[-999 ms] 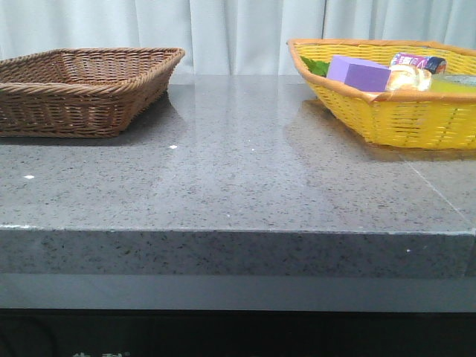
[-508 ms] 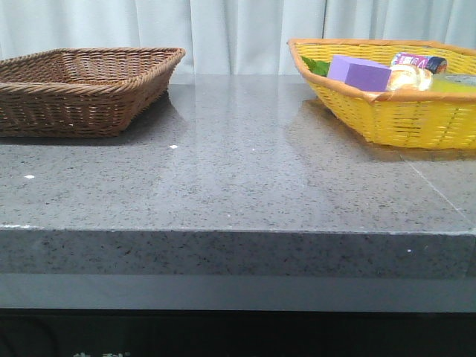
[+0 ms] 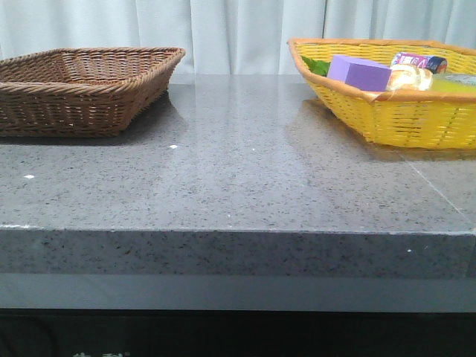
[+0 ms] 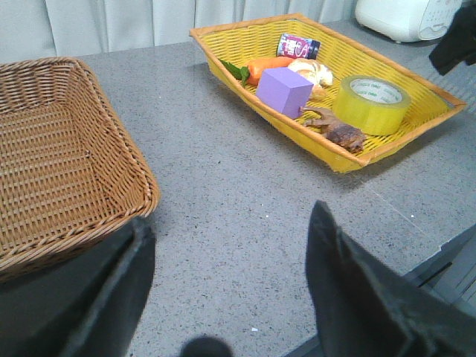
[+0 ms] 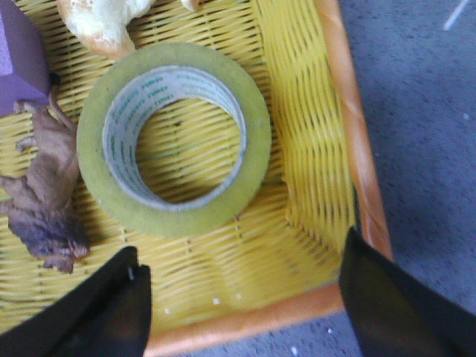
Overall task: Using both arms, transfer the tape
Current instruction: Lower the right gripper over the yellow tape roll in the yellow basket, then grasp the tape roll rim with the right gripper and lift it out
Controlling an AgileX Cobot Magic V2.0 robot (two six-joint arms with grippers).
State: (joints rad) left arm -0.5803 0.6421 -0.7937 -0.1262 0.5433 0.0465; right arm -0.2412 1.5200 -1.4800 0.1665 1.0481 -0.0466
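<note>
The tape [image 5: 256,149], a fat yellow roll with a white core and green lettering, lies flat in the yellow basket [image 5: 349,141] near its corner. It also shows in the left wrist view [image 4: 370,104], and its top edge shows in the front view [image 3: 455,85]. My right gripper [image 5: 239,249] is open and empty above the basket's corner, close beside the roll and not touching it. My left gripper [image 4: 230,216] is open and empty over the grey table, next to the brown basket [image 4: 67,171]. Neither gripper shows in the front view.
The yellow basket [image 4: 387,149] also holds a purple box [image 4: 284,91], a carrot [image 4: 268,68], a can [image 4: 297,46], a bread piece [image 5: 104,22] and a brown root-like piece [image 5: 44,193] touching the roll. A white appliance [image 4: 401,15] stands behind it.
</note>
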